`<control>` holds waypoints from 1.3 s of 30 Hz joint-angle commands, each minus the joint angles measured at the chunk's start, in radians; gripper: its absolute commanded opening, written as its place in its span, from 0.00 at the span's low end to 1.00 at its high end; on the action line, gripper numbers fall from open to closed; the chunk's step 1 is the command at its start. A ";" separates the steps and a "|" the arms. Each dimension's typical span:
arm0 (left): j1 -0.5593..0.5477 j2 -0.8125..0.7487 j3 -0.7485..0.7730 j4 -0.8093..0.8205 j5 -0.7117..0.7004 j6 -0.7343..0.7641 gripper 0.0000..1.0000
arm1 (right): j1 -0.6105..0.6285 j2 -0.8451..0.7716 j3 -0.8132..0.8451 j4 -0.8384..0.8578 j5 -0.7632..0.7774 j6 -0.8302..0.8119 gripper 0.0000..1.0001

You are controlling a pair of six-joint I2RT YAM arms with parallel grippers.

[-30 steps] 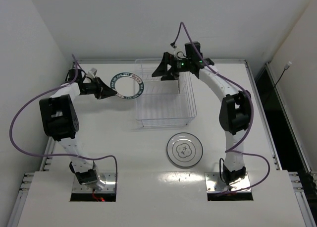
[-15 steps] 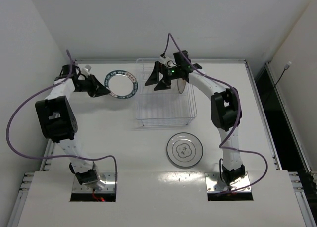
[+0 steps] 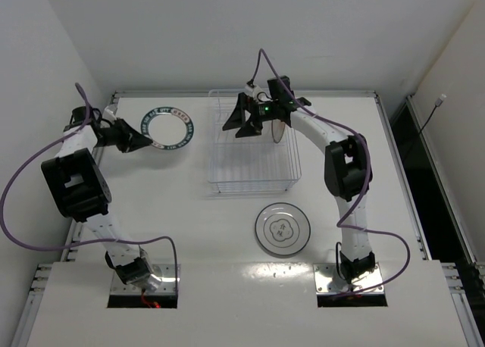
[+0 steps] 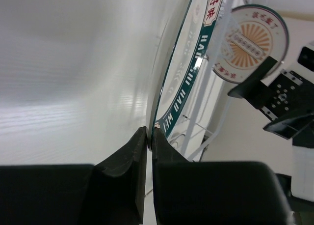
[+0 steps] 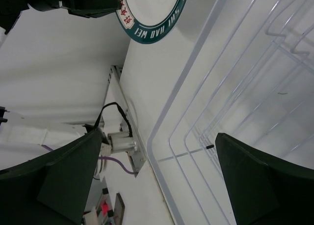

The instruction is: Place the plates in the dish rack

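Looks like a robotics lab, set up as a test cell. Boxed in by bare white walls (image 3: 227, 29) around a plain white table (image 3: 189, 226) edged with a metal rail (image 3: 402, 173). Fitted with two black-and-white robot arms, left arm (image 3: 76, 188) and right arm (image 3: 347, 169), bolted into cut-outs at the near edge and trailing loose purple cables (image 3: 408, 248). Stocked with just a wire dish rack (image 3: 250, 189) and printed plates (image 3: 283, 228).

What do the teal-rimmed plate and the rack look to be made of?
The teal plate looks like glazed ceramic, possibly melamine: it has a glossy white face, crisp printed lettering on the rim and a thin hard edge. The rack is thin pale wire, probably coated metal, with slim uniform rods you can see between.
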 commanded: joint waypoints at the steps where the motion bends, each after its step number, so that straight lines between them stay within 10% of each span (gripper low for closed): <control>1: -0.012 -0.078 -0.012 0.088 0.173 -0.015 0.00 | 0.005 -0.056 0.021 0.084 -0.046 0.011 1.00; 26: -0.303 -0.041 -0.016 0.286 0.359 -0.115 0.00 | 0.023 0.057 0.086 0.162 -0.086 0.118 1.00; 29: -0.326 -0.031 -0.016 0.308 0.384 -0.125 0.00 | 0.023 0.077 0.095 0.182 -0.095 0.141 0.80; 30: -0.335 -0.021 -0.016 0.308 0.384 -0.125 0.00 | 0.023 0.077 0.095 0.191 -0.104 0.141 0.49; 32: -0.335 -0.021 -0.027 0.308 0.384 -0.125 0.00 | 0.023 0.077 0.095 0.191 -0.104 0.155 0.20; 35: -0.335 -0.012 -0.041 0.308 0.361 -0.125 0.15 | 0.012 0.051 0.095 0.167 -0.049 0.145 0.00; 38: -0.335 -0.001 -0.053 0.277 0.338 -0.115 0.57 | -0.012 -0.012 0.107 0.130 0.026 0.123 0.00; 39: -0.335 -0.001 -0.062 0.253 0.309 -0.103 0.84 | -0.012 -0.030 0.123 0.113 0.052 0.108 0.00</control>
